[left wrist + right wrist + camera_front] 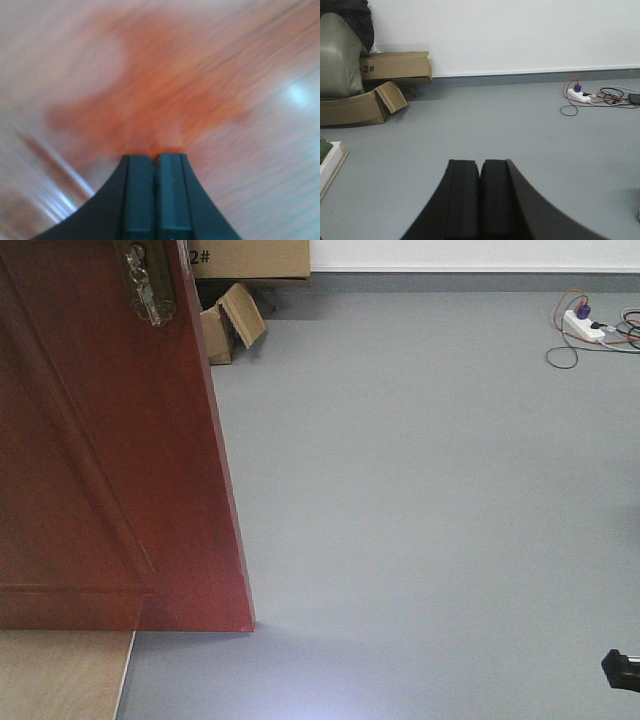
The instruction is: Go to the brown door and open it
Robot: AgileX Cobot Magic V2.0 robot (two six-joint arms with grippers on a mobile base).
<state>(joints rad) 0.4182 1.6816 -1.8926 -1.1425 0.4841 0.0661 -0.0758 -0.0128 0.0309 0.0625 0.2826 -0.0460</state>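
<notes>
The brown door (100, 460) fills the left of the front view, swung ajar, its free edge running down to the grey floor. Its brass lock plate (147, 285) sits at the top. In the left wrist view my left gripper (155, 159) is shut and empty, its tips right against the blurred reddish door face (170, 75). In the right wrist view my right gripper (480, 163) is shut and empty, pointing over the grey floor away from the door. A black part of the right arm (622, 668) shows at the front view's lower right corner.
Cardboard boxes (235, 320) lie against the far wall behind the door; they also show in the right wrist view (380, 85) beside a green sack (340, 55). A white power strip with cables (590, 328) lies on the grey floor (420, 500) at far right. Wood flooring (60, 675) begins under the door.
</notes>
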